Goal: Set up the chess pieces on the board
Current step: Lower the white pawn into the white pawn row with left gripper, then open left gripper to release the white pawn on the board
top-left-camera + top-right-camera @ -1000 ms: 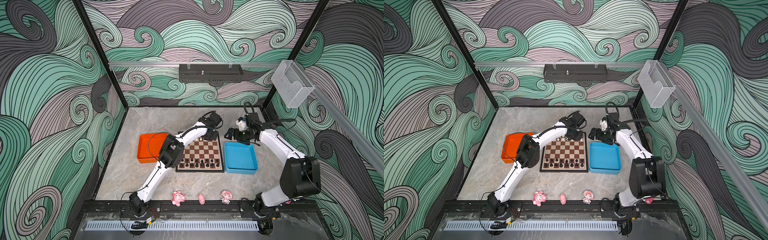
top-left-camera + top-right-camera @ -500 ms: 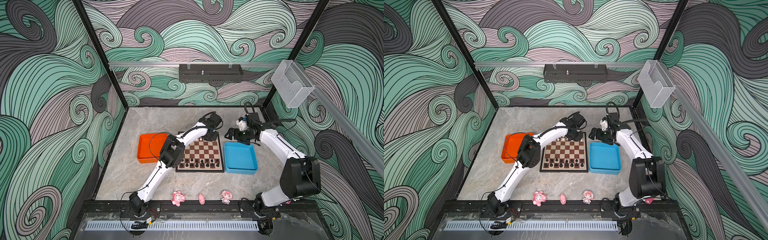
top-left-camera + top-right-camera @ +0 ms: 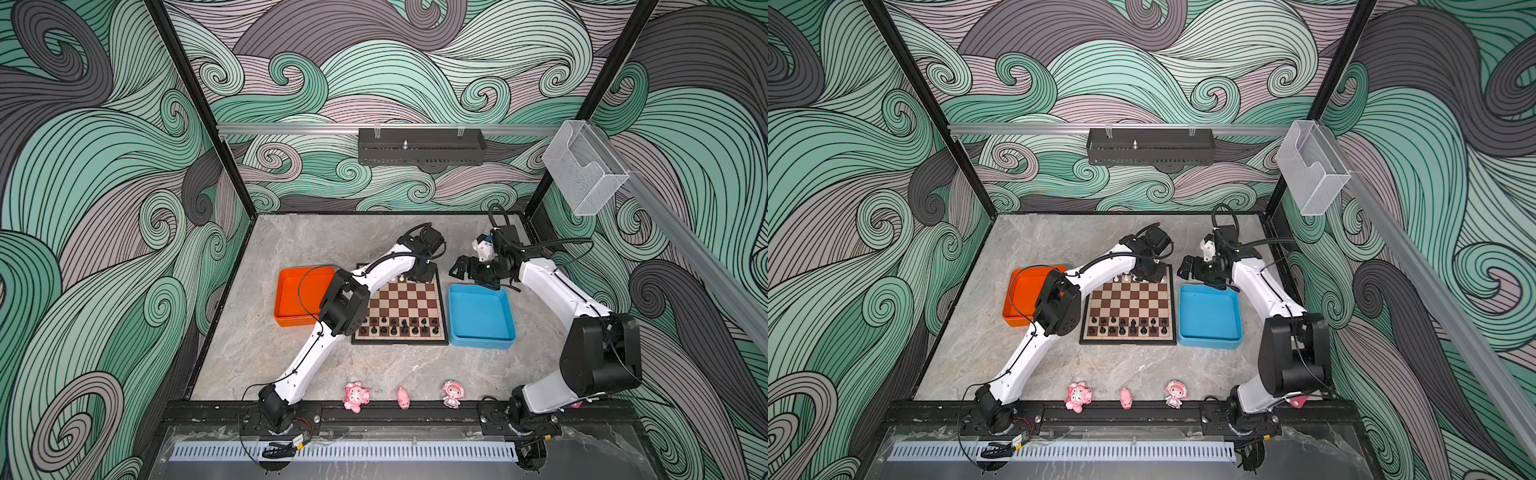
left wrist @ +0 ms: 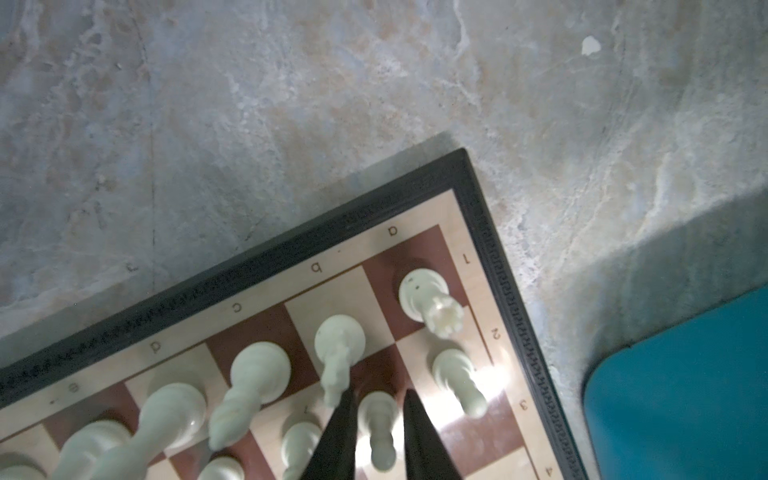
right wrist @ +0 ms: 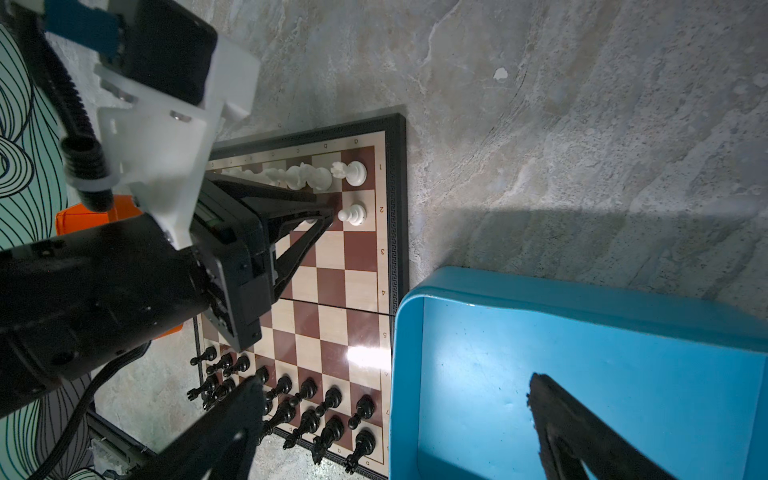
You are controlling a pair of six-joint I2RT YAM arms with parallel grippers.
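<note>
Orange tray (image 3: 291,301): rests on the marble table (image 3: 299,245) at the left, just beside the board (image 3: 411,301). The left arm's elbow passes over the tray's right side and the board's near-left corner.

Left gripper (image 3: 422,276): positioned over the far-right corner of the board, pointing down. In the left wrist view the left gripper (image 4: 378,395) is narrowly spread. Its two black fingers (image 4: 424,440) stand one on each side of a white pawn (image 4: 376,419), with a thin gap on each side. This pawn stands upright in the second row from the far edge, one column in from the right edge.

White pieces (image 4: 257,370): occupy the two far rows. A rook (image 4: 424,295) holds the far-right corner square, with a second pawn (image 4: 455,378) directly in front of it.

Black pieces (image 3: 399,326): fill the two near rows, partly hidden at the left by the arm.

Figurines (image 3: 356,395): three, pink, lined along the near table edge.

Blue tray (image 3: 478,316): just beside the board's right edge.

Right gripper (image 3: 461,270): held above the tray's far-left corner, jaws spread wide, gripping nothing.
</note>
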